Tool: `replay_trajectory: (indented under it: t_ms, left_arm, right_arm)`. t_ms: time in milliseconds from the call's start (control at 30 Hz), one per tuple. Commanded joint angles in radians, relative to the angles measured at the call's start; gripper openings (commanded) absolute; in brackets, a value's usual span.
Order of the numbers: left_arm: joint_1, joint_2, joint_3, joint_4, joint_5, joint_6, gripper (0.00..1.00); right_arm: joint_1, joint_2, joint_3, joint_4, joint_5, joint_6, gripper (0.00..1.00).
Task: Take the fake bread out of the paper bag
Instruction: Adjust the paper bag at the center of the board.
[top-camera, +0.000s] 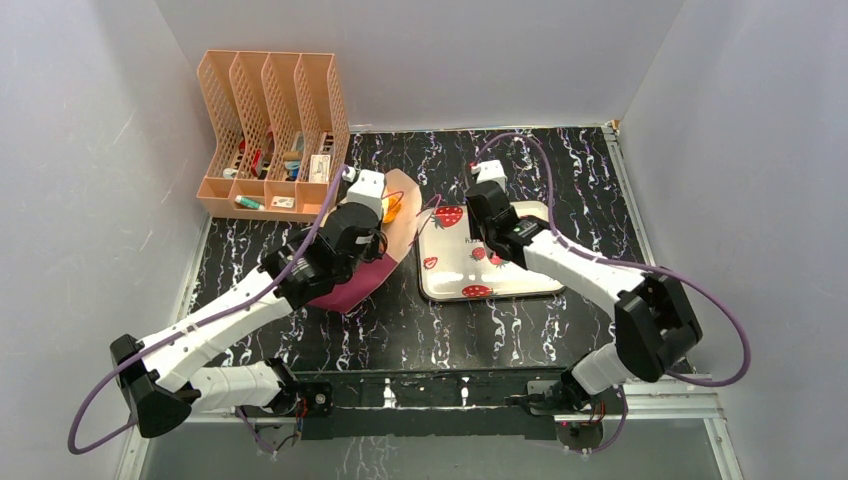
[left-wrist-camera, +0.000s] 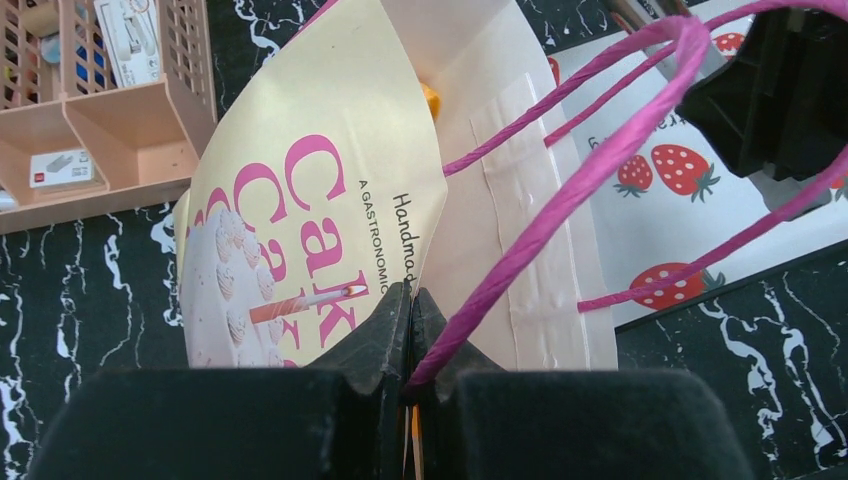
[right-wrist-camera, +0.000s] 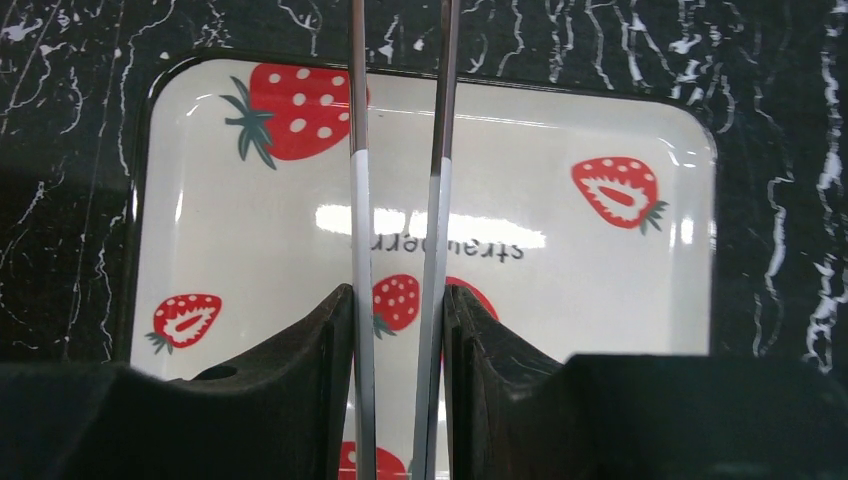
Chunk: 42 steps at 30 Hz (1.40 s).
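The paper bag (top-camera: 400, 232) is held up, tilted, left of the tray, cream with magenta sides; the left wrist view shows its pink "Cakes" print (left-wrist-camera: 300, 200) and purple cord handles (left-wrist-camera: 600, 170). My left gripper (left-wrist-camera: 412, 300) is shut on the bag's mouth edge together with one cord; it also shows from above (top-camera: 378, 232). A bit of orange fake bread (top-camera: 393, 208) peeks from the bag's mouth, and in the wrist view (left-wrist-camera: 430, 100); the other pieces are hidden. My right gripper (right-wrist-camera: 398, 300) is shut on metal tongs (right-wrist-camera: 357, 150) above the tray, right of the bag (top-camera: 485, 235).
A white strawberry-print tray (top-camera: 520, 275) lies right of the bag, also in the right wrist view (right-wrist-camera: 560, 300). A peach file rack (top-camera: 270, 130) holding small items stands at the back left. The table top is black marble (top-camera: 560, 170) with grey walls around.
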Motion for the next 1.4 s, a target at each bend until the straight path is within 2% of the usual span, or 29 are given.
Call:
replay_trajectory:
  t_ms: [0, 300, 333, 367, 500, 633, 667, 700, 733, 1100, 1367]
  left_arm:
    - [-0.022, 0.010, -0.044, -0.012, -0.045, -0.101, 0.00]
    - [-0.098, 0.027, -0.112, 0.040, -0.068, -0.228, 0.00]
    - [-0.109, 0.029, -0.116, 0.044, -0.079, -0.239, 0.00]
    - [-0.122, 0.034, -0.118, 0.046, -0.091, -0.252, 0.00]
    - [-0.179, 0.037, -0.117, 0.057, -0.140, -0.299, 0.00]
    - [-0.231, 0.041, -0.109, 0.042, -0.212, -0.350, 0.00]
    - [-0.240, 0.041, -0.109, 0.041, -0.225, -0.360, 0.00]
    - [-0.249, 0.041, -0.111, 0.042, -0.236, -0.370, 0.00]
    - [-0.256, 0.043, -0.116, 0.043, -0.248, -0.378, 0.00]
    - [-0.288, 0.092, -0.119, -0.052, -0.423, -0.567, 0.00]
    - [-0.288, 0.088, -0.115, -0.069, -0.463, -0.606, 0.00]
  right_arm:
    - [-0.002, -0.114, 0.063, -0.078, 0.118, 0.011, 0.26]
    - [-0.002, -0.223, 0.129, -0.199, 0.157, 0.011, 0.26]
    - [-0.001, -0.231, 0.137, -0.212, 0.157, 0.038, 0.26]
    - [-0.001, -0.239, 0.146, -0.225, 0.157, 0.172, 0.26]
    - [-0.001, -0.267, 0.184, -0.287, 0.141, 0.194, 0.26]
    - [0.000, -0.292, 0.219, -0.349, 0.093, 0.198, 0.26]
    - [0.000, -0.300, 0.222, -0.363, 0.075, 0.203, 0.32]
    - [0.000, -0.308, 0.225, -0.377, 0.059, 0.205, 0.23]
    - [0.000, -0.318, 0.227, -0.388, 0.041, 0.207, 0.22]
    - [0.031, -0.409, 0.177, -0.521, -0.115, 0.239, 0.21]
    - [0.072, -0.466, 0.120, -0.563, -0.183, 0.254, 0.21]
